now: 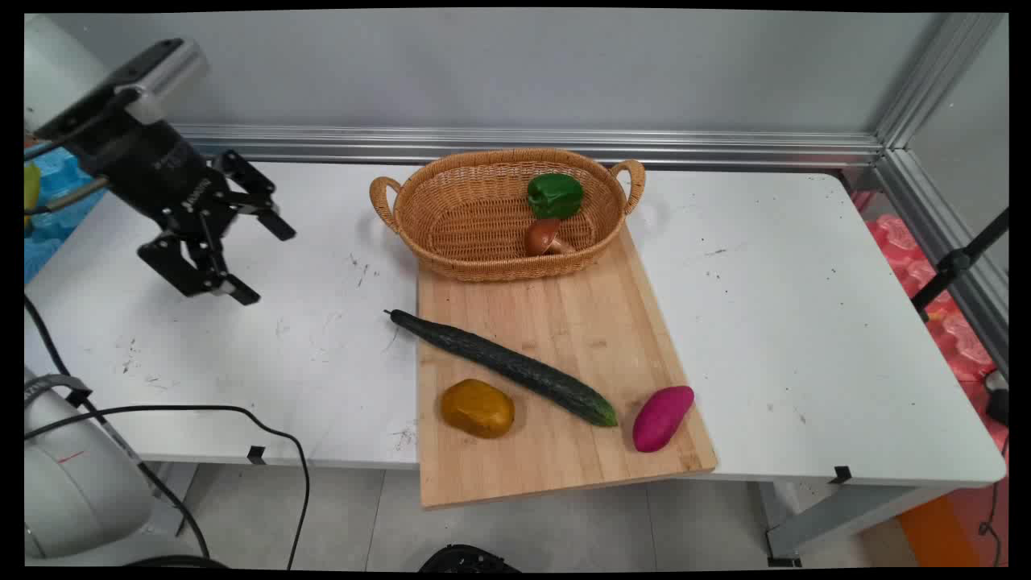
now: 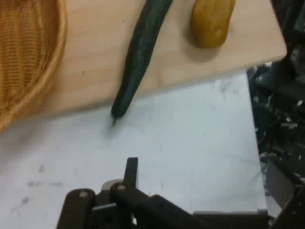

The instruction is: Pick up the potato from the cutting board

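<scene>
Black two-finger gripper hangs at the left of the main view, above bare white table. Fingers spread wide, released, nothing between them. Well apart from all the produce.

Main view, centre: light wooden cutting board runs from mid-frame down to the table's near edge and overhangs it. Woven wicker oval basket with two handles sits at the board's far end, partly on it. Inside the basket: glossy green bell pepper toward the upper right, brown-capped mushroom just below it, the two close together or touching. Long dark green cucumber lies diagonally across the board, its stem tip jutting past the board's left edge over the table. Mustard-yellow lumpy potato sits lower left on the board, just beside the cucumber. Magenta sweet potato lies at the lower right of the board, near the cucumber's blunt end.

Hand view: gripper linkage at the bottom edge; both fingers show here. Cucumber runs down from the top centre, its tip off the board onto the table. Potato upper right; basket rim upper left.
</scene>
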Robot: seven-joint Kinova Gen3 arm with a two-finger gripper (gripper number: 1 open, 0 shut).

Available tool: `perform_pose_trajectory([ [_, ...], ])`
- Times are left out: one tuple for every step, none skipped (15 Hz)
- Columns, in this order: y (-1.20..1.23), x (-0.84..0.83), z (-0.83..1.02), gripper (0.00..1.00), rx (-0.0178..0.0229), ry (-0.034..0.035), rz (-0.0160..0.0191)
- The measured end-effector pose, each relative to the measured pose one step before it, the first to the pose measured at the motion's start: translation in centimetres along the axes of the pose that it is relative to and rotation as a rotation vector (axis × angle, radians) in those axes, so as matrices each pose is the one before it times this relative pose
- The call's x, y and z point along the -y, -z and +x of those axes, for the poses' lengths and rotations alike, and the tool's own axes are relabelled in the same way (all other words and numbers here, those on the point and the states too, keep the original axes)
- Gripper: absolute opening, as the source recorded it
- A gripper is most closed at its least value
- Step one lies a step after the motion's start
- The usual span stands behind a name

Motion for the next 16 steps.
perform_pose_trajectory([
  [-0.399, -0.065, 0.724, 1.0, -0.01372, -0.00832, -0.00394],
  [-0.428, -0.057, 0.689, 1.0, -0.0093, -0.00613, -0.00254],
  [-0.668, -0.05, 0.932, 1.0, -0.01001, -0.00461, -0.00402],
  [-0.77, -0.085, 0.972, 1.0, -0.0089, -0.00503, -0.00563],
  [-0.716, -0.101, 0.826, 1.0, -0.0061, -0.00497, -0.00519],
  [-0.552, -0.052, 0.573, 1.0, -0.00314, -0.00402, -0.00404],
  [-0.831, -0.065, 0.822, 1.0, -0.00372, -0.0065, -0.00534],
  [-0.602, -0.034, 0.537, 1.0, -0.00052, -0.00455, -0.00379],
  [-0.869, -0.041, 0.766, 1.0, -0.00168, -0.00666, -0.00527],
  [-0.667, -0.039, 0.518, 1.0, 0.00047, -0.00583, -0.00569],
  [-0.897, -0.04, 0.671, 1.0, 0.00104, -0.00805, -0.00753],
  [-0.673, -0.028, 0.434, 1.0, 0.0027, -0.00537, -0.00559],
  [-0.971, -0.041, 0.617, 1.0, 0.00393, -0.00741, -0.0077],
  [-1.193, -0.033, 0.637, 1.0, 0.0076, -0.00827, -0.01005],
  [-1.196, -0.013, 0.601, 1.0, 0.00806, -0.00658, -0.00943],
  [-1.002, 0.012, 0.494, 1.0, 0.00665, -0.00497, -0.00689],
])
